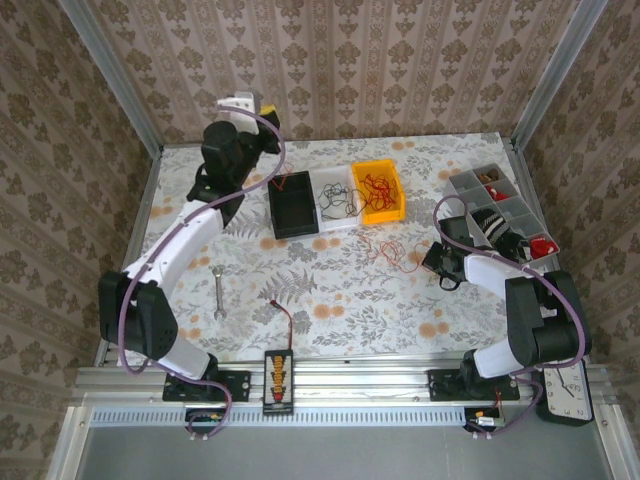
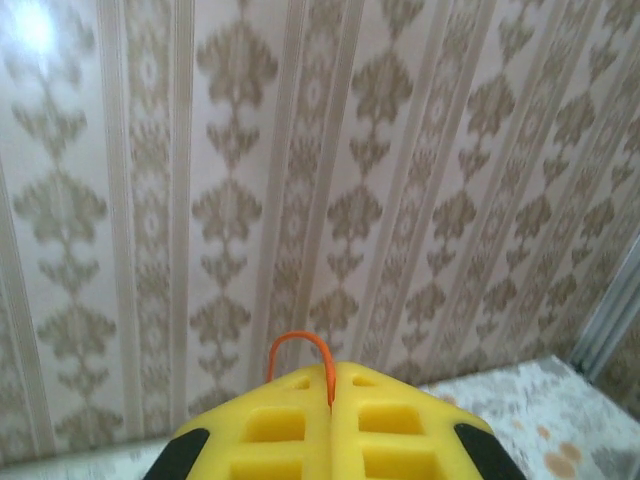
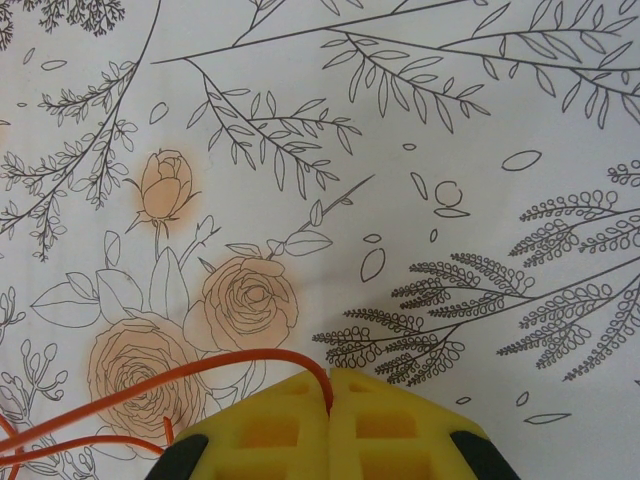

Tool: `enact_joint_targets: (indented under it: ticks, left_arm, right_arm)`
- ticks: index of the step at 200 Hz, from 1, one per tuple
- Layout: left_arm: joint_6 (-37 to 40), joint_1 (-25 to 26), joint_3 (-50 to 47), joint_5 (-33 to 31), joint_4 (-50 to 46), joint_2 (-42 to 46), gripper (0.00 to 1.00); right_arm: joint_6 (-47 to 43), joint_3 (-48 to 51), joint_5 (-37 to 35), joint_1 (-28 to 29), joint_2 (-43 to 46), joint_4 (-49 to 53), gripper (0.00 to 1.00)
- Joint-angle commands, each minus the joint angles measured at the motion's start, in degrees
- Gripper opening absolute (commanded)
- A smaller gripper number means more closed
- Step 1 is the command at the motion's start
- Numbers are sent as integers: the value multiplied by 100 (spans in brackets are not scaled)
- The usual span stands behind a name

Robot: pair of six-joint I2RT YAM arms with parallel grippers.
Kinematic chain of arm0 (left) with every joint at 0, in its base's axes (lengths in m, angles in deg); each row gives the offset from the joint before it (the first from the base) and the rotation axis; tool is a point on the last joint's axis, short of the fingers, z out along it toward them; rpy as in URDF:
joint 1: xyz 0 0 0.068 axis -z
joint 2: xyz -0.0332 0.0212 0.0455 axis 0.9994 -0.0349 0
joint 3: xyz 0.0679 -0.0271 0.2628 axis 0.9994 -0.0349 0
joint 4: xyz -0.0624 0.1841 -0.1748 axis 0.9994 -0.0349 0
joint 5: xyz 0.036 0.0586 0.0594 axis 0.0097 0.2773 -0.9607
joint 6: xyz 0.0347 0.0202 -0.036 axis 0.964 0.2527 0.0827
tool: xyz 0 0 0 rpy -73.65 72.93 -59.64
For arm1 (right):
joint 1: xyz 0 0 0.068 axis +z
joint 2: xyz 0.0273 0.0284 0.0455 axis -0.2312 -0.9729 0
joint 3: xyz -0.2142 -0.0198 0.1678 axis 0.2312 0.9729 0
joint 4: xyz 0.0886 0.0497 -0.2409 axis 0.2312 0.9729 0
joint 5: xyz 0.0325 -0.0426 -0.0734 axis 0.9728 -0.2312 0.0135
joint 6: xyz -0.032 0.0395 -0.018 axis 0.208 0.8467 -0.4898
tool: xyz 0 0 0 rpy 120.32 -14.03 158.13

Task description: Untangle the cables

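The left pincer (image 2: 330, 376) is lifted high at the far left of the desk (image 1: 330, 290), close to the patterned wall (image 2: 300, 150). Its yellow fingers (image 2: 275, 425) are pressed together with no gap, pinching 1 thin orange loop (image 2: 298, 343) that arches just above the tips. In the top view the left pincer (image 1: 255, 105) sits above the far edge of the desk.

The right pincer (image 3: 330, 378) is low over the flower-printed desk. Its yellow fingers (image 3: 390, 425) are likewise pressed together, nipping 1 orange strand (image 3: 200, 372) that curves away to the left across the printed roses. In the top view the right pincer (image 1: 432, 262) lies just right of the cables (image 1: 386, 248). They are a small curly tangle of red and orange wire lying on the desk in front of the yellow bin (image 1: 379, 192).

3 bins stand in a row. The black bin (image 1: 294, 205) is on the left. The white bin (image 1: 335, 200) holds dark wires. The yellow bin holds red wires.

A grey compartment box (image 1: 498, 203) stands at the right edge. A wrench (image 1: 219, 294) lies on the left. A black block with orange markings (image 1: 277, 378) sits on the near rail with a red-and-black lead (image 1: 284, 318), and its markings are too small to read. The numerals on a clock face (image 1: 566, 388) at the near right are too small to read.
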Motion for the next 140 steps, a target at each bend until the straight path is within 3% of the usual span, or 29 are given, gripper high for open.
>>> enact_joint_targets:
  ticks: [1,41,106,123,140]
  left_arm:
    - [-508,46,-356,25,229,-135,0]
    - [-724,47,-675,-56,33,-514,0]
    - [-1207,50,-396,669,136,-1497,0]
    - [-1180,109,-232,902,43,-1727,0]
    - [-877,243,-73,698,-187,-1816,0]
  right_arm:
    - [-36,36,93,-14,27,-27,2]
    - [-62,12,119,-14,5,-19,3]
    - [-54,14,110,-14,9,0,3]
    - [-61,11,103,-14,9,6,3]
    - [-62,11,119,-14,8,-5,3]
